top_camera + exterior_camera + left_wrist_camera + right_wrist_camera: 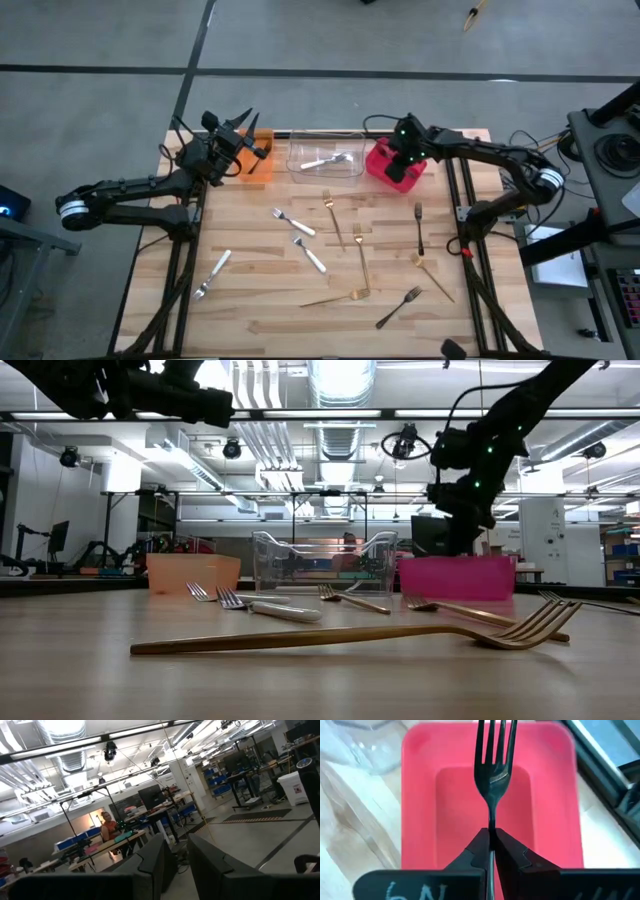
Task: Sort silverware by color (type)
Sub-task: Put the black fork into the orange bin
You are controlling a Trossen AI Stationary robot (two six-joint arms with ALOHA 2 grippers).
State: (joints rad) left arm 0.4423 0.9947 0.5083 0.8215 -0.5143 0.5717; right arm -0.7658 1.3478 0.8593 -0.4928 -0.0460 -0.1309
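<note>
Right claw (pixel 491 837) pinched tight, arm reaching over the worktop's far right corner. Left claw (pixel 175 855) raised, fingers slightly parted, over the far left.

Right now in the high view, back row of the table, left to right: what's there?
Left gripper → orange bin → clear bin holding a silver fork → red bin, right gripper above it.

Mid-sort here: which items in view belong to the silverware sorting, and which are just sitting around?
Part of the job:
- black fork held in the right gripper over the red bin
- gold fork, silver fork and black fork on the table
- clear bin, orange bin
- left gripper, waiting above the orange bin

Just lying about:
- cables beside the table
</note>
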